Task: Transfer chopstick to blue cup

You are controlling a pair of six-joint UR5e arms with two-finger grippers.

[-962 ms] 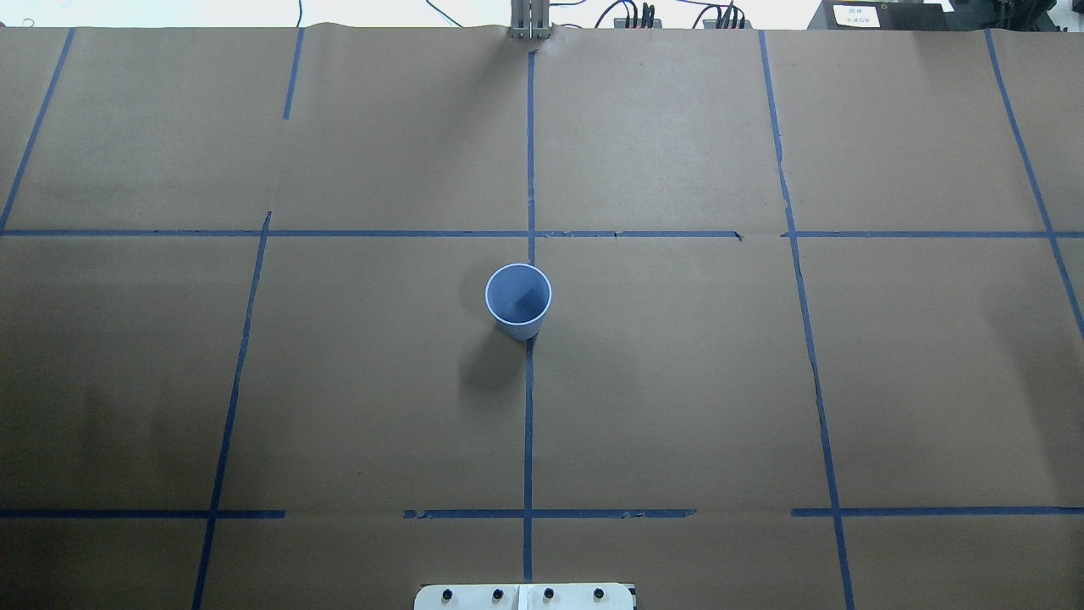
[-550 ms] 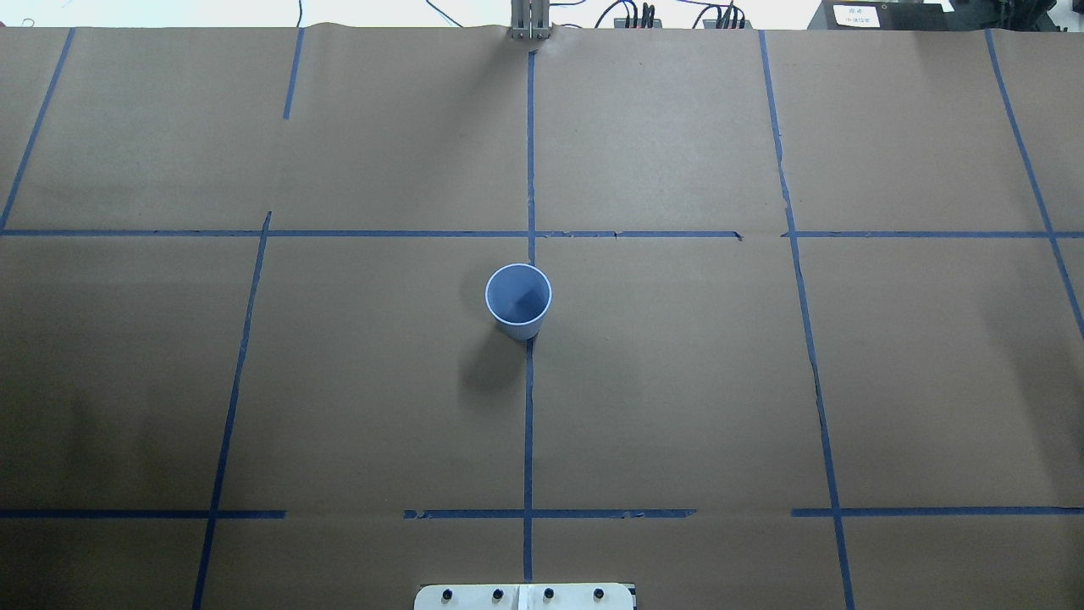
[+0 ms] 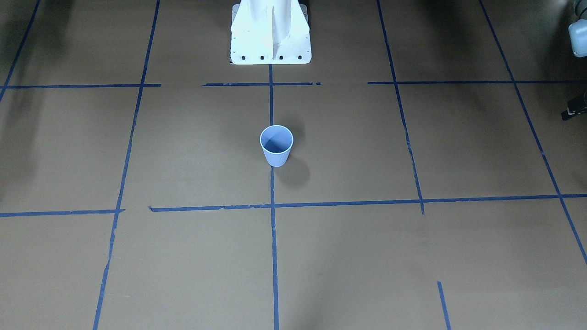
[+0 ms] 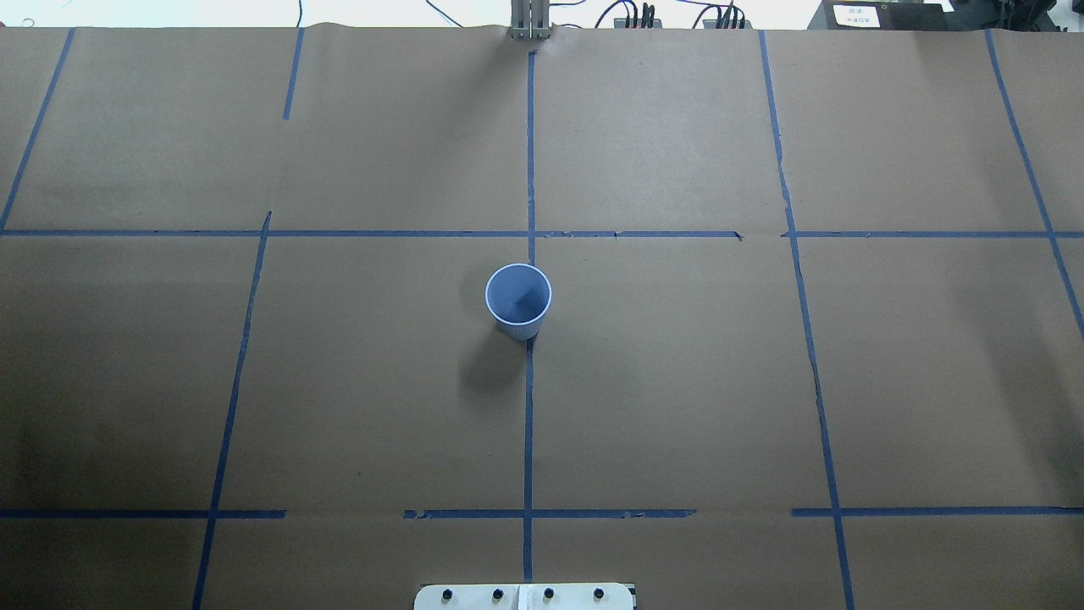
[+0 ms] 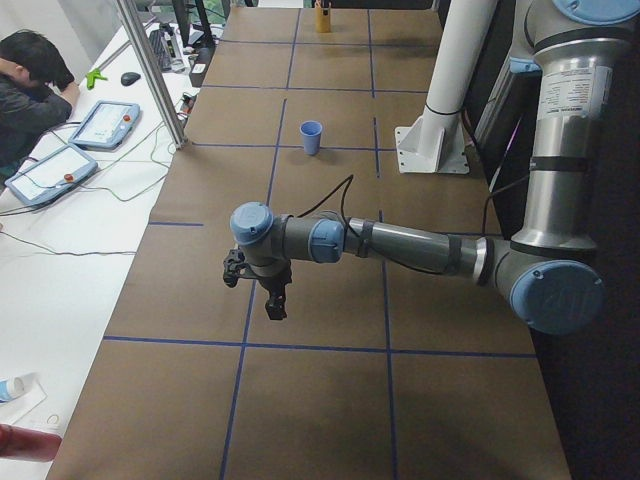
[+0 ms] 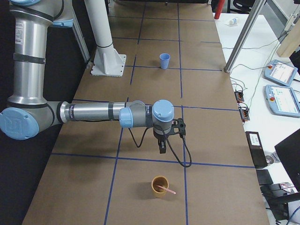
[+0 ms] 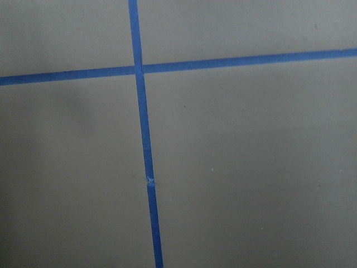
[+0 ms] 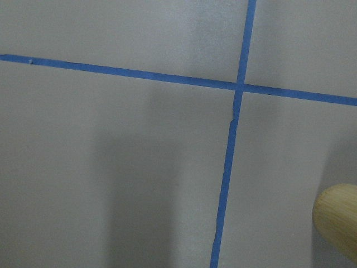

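Observation:
The blue cup [image 4: 518, 298] stands upright and empty on the centre tape line, also in the front-facing view [image 3: 276, 145]. The chopstick [image 6: 165, 189], a thin pink stick, leans in a tan cup [image 6: 159, 186] at the table's end on my right. My right gripper [image 6: 162, 149] points down over the table a short way from that tan cup, on the blue cup's side. My left gripper [image 5: 275, 308] hangs over the opposite end of the table. I cannot tell whether either gripper is open or shut. The blue cup [image 6: 164, 61] is far from both.
Blue tape lines grid the brown paper-covered table. The white robot base [image 3: 270, 32] stands behind the blue cup. The tan cup's side [image 8: 338, 221] shows at the right wrist view's edge. A person sits at a side desk [image 5: 30, 90] with tablets and cables.

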